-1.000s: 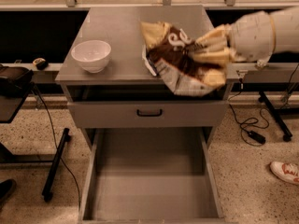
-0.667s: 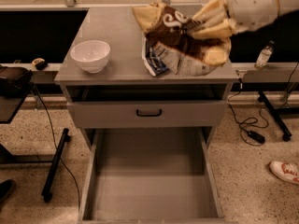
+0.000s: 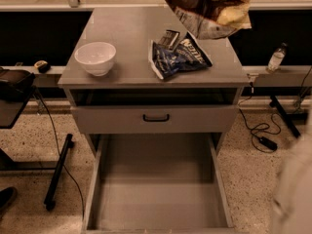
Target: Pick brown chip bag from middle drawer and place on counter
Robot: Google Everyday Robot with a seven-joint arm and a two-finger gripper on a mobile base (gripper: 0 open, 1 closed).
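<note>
The brown chip bag point(image 3: 202, 6), brown and cream with white script, hangs at the top edge of the camera view, above the far right part of the counter point(image 3: 126, 30). My gripper point(image 3: 230, 4) is shut on the bag's right side, and its cream fingers point(image 3: 233, 16) press into the crinkled foil. The bag's top is cut off by the frame. The middle drawer point(image 3: 156, 199) is pulled fully out below and its flat grey floor is bare.
A white bowl point(image 3: 96, 57) sits at the counter's front left. A blue chip bag point(image 3: 178, 57) lies at its front right. The closed drawer front with a black handle point(image 3: 156, 117) is above the open tray. My pale arm point(image 3: 292, 189) fills the lower right. A bottle point(image 3: 276, 57) stands to the right.
My gripper has lifted the brown chip bag higher and farther back over the counter. The blue bag that it covered now shows on the counter.
</note>
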